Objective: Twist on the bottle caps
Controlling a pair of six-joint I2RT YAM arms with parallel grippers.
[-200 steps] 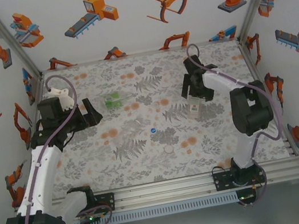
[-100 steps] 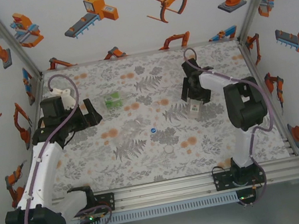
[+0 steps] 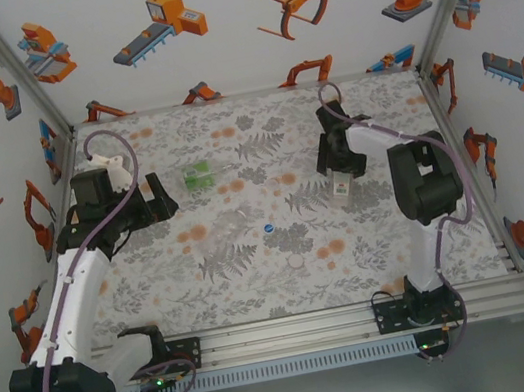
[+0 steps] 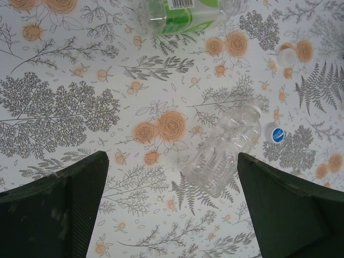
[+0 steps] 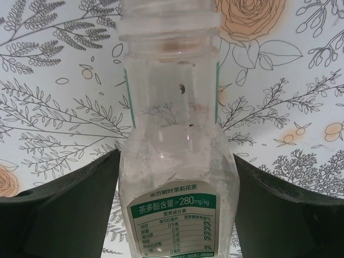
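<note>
A clear bottle with a green-and-white label (image 5: 173, 161) sits between the fingers of my right gripper (image 5: 177, 156), open neck pointing away from the camera. Both fingers touch its sides. From above, that bottle (image 3: 342, 187) sticks out below the right gripper (image 3: 339, 174). My left gripper (image 3: 163, 198) hangs open over the left of the table, and another green-labelled bottle (image 3: 200, 175) lies just to its right. Ahead of the open left gripper (image 4: 172, 156) lie a clear bottle with no label (image 4: 223, 150), the blue cap (image 4: 277, 135), the whitish cap (image 4: 286, 56) and a green-labelled bottle (image 4: 183, 11).
The blue cap (image 3: 267, 226) and the whitish cap (image 3: 296, 262) lie apart near the middle of the floral tabletop (image 3: 258, 288). White walls with robot pictures close in three sides. A metal rail (image 3: 295, 327) runs along the near edge.
The right arm's elbow has swung toward the far side and inward. Its gripper has shifted slightly to the left, and the bottle has stayed about where it was. The left arm has barely moved.
</note>
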